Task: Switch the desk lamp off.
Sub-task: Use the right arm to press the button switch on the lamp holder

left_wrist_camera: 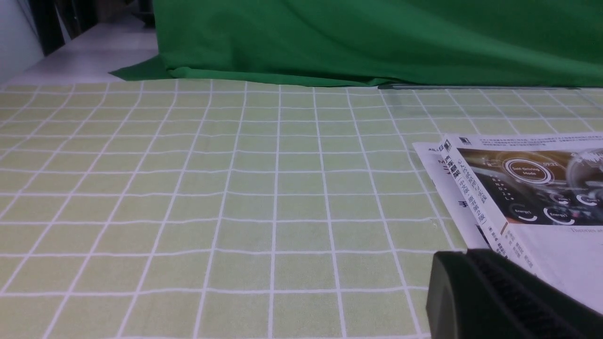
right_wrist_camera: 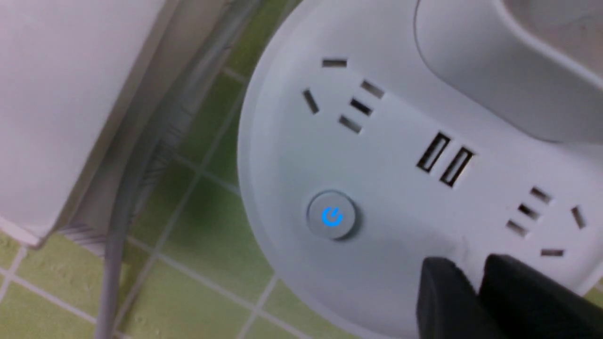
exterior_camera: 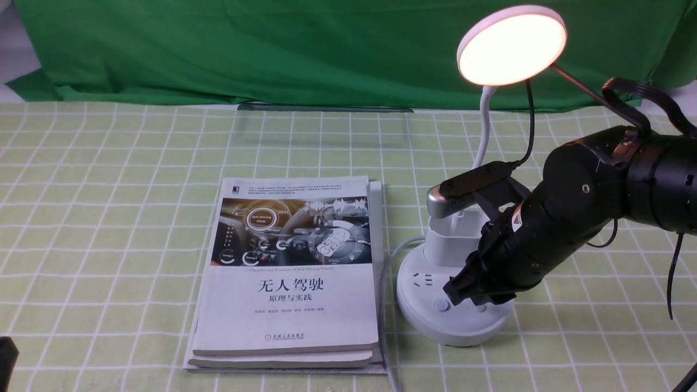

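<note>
The desk lamp stands at the right, and its round disc head point(exterior_camera: 511, 46) glows warm and lit. Its thin neck point(exterior_camera: 484, 125) rises from a cup-shaped holder point(exterior_camera: 452, 239) on the round base point(exterior_camera: 430, 321). A blue-lit power button point(exterior_camera: 441, 305) sits on the base and also shows in the right wrist view point(right_wrist_camera: 332, 216). My right gripper point(exterior_camera: 456, 291) is closing and empty, with its tips low over the base point(right_wrist_camera: 377, 155) just beside that button point(right_wrist_camera: 473, 272). My left gripper point(left_wrist_camera: 471, 263) is well above the table near the book, jaws together.
A stack of white books point(exterior_camera: 294, 272) lies left of the lamp, with the grey lamp cord point(exterior_camera: 389, 261) running between them. The table has a green checked cloth point(exterior_camera: 109, 218). A green backdrop point(exterior_camera: 272, 49) hangs behind.
</note>
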Controlling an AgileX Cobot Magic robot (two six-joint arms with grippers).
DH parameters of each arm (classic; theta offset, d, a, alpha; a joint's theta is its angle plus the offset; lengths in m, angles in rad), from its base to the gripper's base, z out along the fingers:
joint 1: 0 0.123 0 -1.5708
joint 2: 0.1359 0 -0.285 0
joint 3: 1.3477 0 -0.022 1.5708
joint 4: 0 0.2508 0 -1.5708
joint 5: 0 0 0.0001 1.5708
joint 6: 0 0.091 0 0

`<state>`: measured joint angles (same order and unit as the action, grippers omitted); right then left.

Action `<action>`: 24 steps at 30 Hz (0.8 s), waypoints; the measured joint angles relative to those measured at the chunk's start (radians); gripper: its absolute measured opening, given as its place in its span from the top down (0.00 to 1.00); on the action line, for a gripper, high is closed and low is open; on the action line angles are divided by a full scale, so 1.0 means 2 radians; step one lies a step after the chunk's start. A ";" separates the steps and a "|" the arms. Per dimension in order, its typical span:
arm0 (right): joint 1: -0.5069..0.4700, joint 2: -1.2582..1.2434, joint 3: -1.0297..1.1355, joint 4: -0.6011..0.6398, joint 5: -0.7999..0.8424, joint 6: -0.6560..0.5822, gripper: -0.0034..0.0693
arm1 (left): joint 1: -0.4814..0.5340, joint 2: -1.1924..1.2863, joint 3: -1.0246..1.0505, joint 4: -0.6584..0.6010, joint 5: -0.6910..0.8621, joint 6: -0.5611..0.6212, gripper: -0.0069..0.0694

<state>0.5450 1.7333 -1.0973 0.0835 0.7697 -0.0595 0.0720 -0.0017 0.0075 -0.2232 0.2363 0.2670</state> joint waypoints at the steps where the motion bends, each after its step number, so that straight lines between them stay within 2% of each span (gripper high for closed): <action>1: 0.000 0.000 0.000 0.000 0.000 -0.001 0.79 | 0.000 0.000 0.000 0.000 0.000 0.000 0.91; 11: 0.000 0.000 0.000 0.001 0.010 0.003 0.79 | 0.000 0.000 0.000 0.000 0.000 0.000 0.91; 18: 0.000 0.002 0.000 0.001 0.016 0.017 0.89 | 0.000 0.000 0.000 0.000 0.000 0.000 0.91; 24: 0.003 0.010 0.000 0.001 0.013 0.017 0.90 | 0.000 0.000 0.000 0.000 0.000 0.000 0.91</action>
<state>0.5512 1.7525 -1.0976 0.0864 0.7956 -0.0259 0.0720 -0.0017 0.0075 -0.2232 0.2363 0.2670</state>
